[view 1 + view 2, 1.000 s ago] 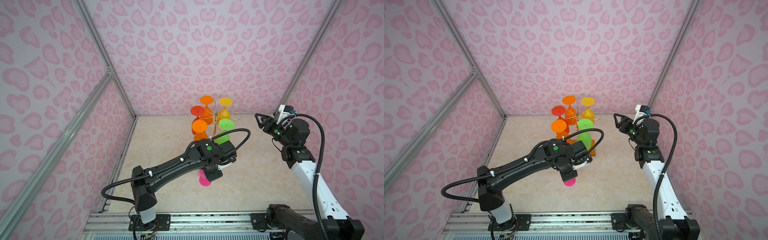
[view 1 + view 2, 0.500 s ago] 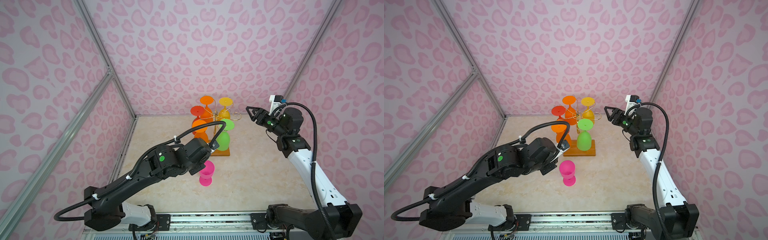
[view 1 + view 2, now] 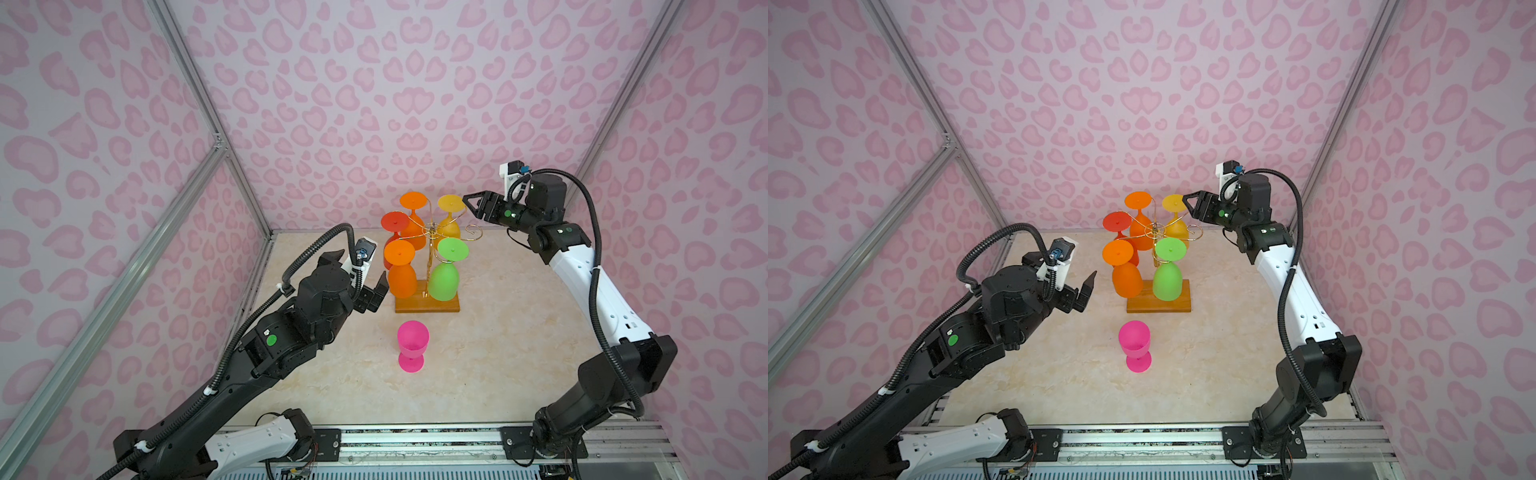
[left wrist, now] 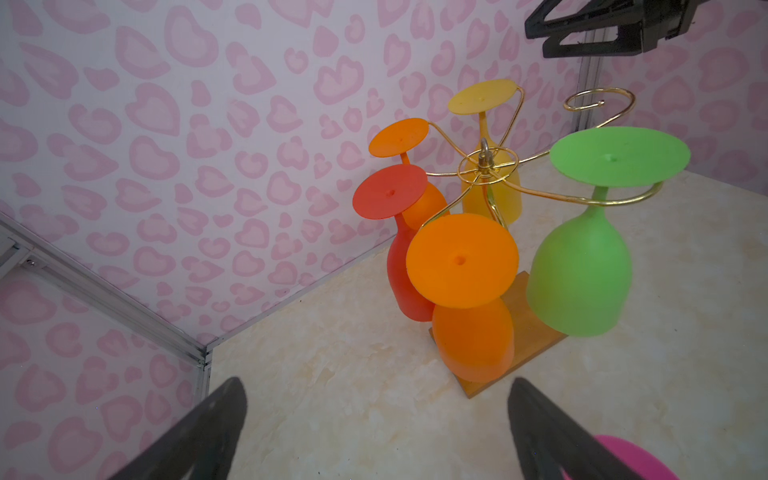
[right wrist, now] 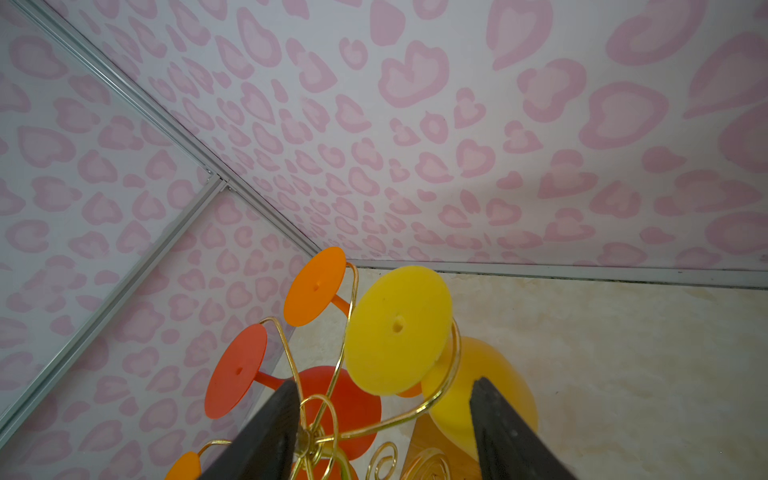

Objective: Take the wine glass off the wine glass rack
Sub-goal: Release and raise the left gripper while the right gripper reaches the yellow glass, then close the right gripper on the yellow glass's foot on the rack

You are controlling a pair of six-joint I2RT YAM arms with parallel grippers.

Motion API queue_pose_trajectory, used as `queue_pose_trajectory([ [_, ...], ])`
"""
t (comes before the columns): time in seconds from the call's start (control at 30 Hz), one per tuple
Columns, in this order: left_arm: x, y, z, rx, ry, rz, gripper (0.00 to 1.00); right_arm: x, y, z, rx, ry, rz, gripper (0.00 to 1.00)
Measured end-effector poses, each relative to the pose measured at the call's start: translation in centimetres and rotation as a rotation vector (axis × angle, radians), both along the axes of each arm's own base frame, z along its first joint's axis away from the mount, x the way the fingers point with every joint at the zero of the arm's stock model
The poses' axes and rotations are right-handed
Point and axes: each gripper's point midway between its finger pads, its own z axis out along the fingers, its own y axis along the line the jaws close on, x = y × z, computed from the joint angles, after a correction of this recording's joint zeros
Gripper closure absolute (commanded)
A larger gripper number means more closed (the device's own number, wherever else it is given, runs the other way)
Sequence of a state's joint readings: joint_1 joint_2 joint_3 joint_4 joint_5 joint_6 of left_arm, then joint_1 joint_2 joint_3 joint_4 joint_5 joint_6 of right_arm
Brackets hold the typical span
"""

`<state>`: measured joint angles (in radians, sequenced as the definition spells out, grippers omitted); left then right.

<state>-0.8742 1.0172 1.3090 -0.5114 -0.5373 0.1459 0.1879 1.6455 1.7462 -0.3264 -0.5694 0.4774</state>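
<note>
A gold wire wine glass rack (image 3: 451, 306) on a wooden base stands on a pale table (image 3: 519, 353) inside a pink heart-patterned enclosure. Five glasses hang upside down from it: one red, two orange, one green, and a yellow wine glass (image 3: 451, 203) on the rack's far side. One curled arm (image 3: 473, 230) of the rack is empty.

A pink wine glass (image 3: 411, 345) stands upright on the table in front of the rack, apart from it and touched by nothing. A second ago the left end effector (image 4: 376, 382) was down over this glass. It has since let go and drawn back to the left of the rack, where it now hangs empty with its jaws spread as wide as they go. So one glass is off the rack and set down upright.

Meanwhile the right end effector (image 3: 473, 205) has moved in from the right of the rack. It now sits high, just beside the yellow wine glass's foot, jaws partly apart with nothing held between them. It looks to be lining up for that glass next.
</note>
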Motion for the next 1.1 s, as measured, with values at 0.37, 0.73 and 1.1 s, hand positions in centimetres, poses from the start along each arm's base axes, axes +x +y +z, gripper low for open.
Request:
queue_pose_trajectory([
  [0.37,0.8,-0.3,0.1,-0.037,0.002,-0.007,0.02,1.7,1.7,-1.1,-0.028,0.044,0.033,0.37],
  [0.73,0.6,-0.5,-0.2,-0.048,0.009,-0.030,0.02,2.3,2.5,-1.8,-0.035,0.060,0.046,0.38],
  [1.1,0.4,-1.0,-0.4,-0.052,0.017,-0.057,0.02,2.6,2.9,-2.0,-0.033,0.059,0.051,0.50],
])
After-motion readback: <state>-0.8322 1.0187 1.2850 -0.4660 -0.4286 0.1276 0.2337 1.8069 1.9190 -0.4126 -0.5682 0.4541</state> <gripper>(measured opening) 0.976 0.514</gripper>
